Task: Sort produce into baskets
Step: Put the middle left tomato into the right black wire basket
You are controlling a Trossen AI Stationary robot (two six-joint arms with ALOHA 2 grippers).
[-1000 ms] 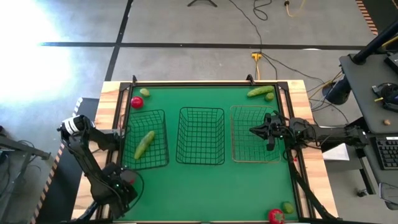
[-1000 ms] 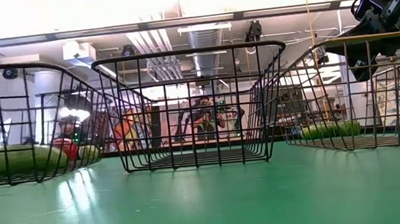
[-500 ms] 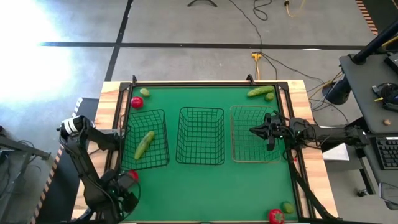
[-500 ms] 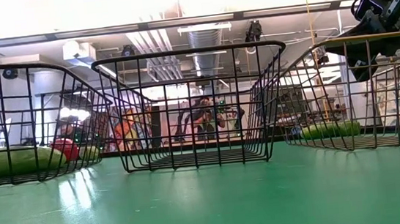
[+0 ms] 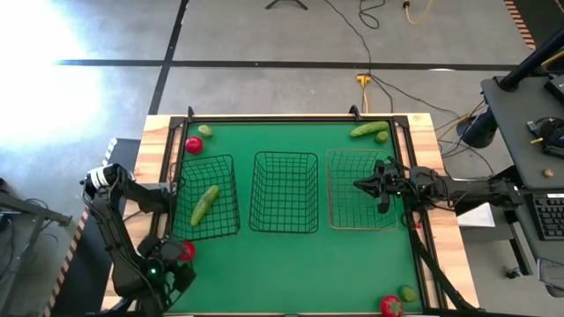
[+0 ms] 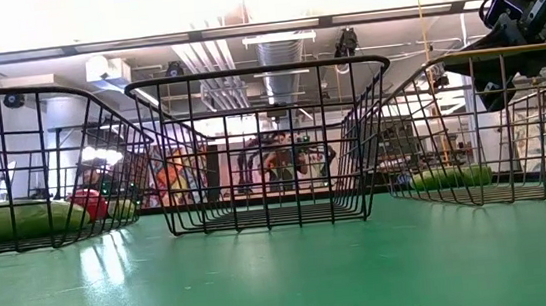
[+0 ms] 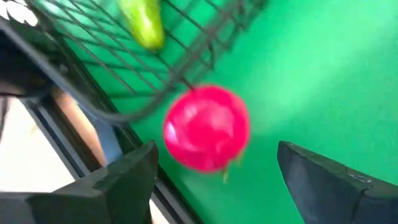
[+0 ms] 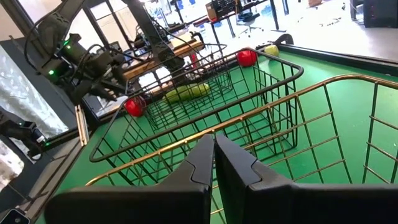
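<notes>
A red tomato (image 5: pixel 186 250) lies on the green table by its left rail, just near of the left black basket (image 5: pixel 234 199). My left gripper (image 5: pixel 174 262) is open, and its fingers are well above the tomato (image 7: pixel 206 127) without touching it. A cucumber (image 5: pixel 204 202) lies in the left black basket. The middle black basket (image 5: pixel 254 190) holds nothing. My right gripper (image 5: pixel 361 185) hangs shut above the tan basket (image 5: pixel 331 190) and also shows in the right wrist view (image 8: pixel 214 163).
A tomato (image 5: pixel 194 144) and a lime (image 5: pixel 204 130) lie at the far left corner. A cucumber (image 5: pixel 368 129) and a lime (image 5: pixel 381 137) lie at the far right. A tomato (image 5: pixel 390 305) and a lime (image 5: pixel 407 292) lie at the near right corner. Raised rails edge the table.
My left gripper has risen. The tomato below it, half covered by the gripper before, now shows more, but still not in full.
</notes>
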